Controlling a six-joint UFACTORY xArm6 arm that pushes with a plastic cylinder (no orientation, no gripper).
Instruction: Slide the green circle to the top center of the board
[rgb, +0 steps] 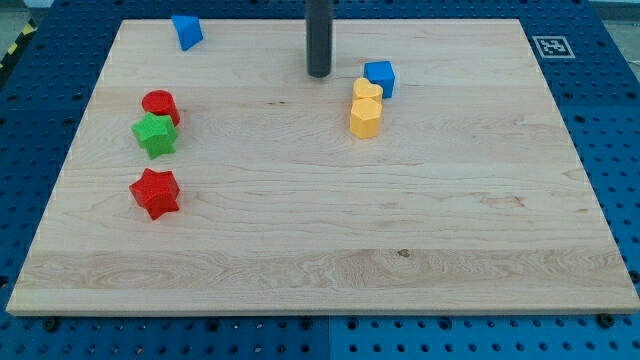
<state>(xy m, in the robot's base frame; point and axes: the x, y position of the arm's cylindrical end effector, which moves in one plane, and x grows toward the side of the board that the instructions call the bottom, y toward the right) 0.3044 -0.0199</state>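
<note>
My tip (318, 74) rests on the board near the view's top centre, with the dark rod rising out of the top of the view. No green circle can be made out. The only green block is a green star (155, 135) at the view's left, far left of and below my tip. It touches a red cylinder (159, 104) just above it. My tip touches no block.
A red star (154, 193) lies below the green star. A blue triangle-like block (186, 31) sits at the top left. Right of my tip are a blue cube (380, 76), a yellow heart (367, 90) and a yellow hexagon (365, 118), clustered together. The wooden board (330, 250) lies on a blue pegboard.
</note>
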